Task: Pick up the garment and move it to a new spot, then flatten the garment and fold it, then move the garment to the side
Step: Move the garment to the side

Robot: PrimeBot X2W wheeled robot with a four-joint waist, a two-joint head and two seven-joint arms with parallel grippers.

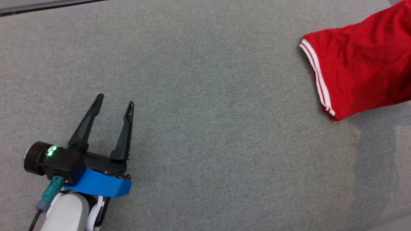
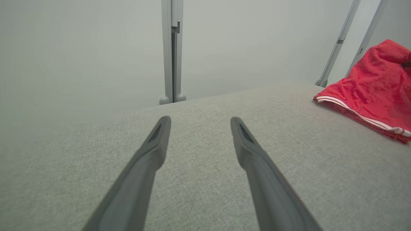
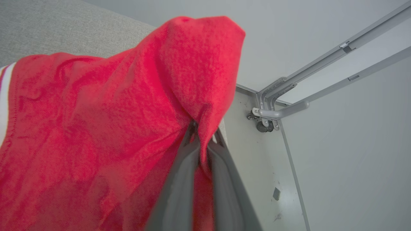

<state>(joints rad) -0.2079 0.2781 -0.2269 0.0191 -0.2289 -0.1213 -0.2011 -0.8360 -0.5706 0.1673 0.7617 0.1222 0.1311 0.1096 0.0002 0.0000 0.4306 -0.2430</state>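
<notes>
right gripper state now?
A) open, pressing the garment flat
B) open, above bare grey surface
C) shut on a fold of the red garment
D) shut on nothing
C: in the right wrist view the right gripper has its fingers closed together with a fold of the red garment pinched between them and draped over the tips.

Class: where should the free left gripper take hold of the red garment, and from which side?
Probably the white-striped hem, the edge nearest the open left gripper. Come from the robot's left, low over the grey surface: that hem lies flat and exposed on that side, while the right gripper pinches a raised fold of the red garment.
</notes>
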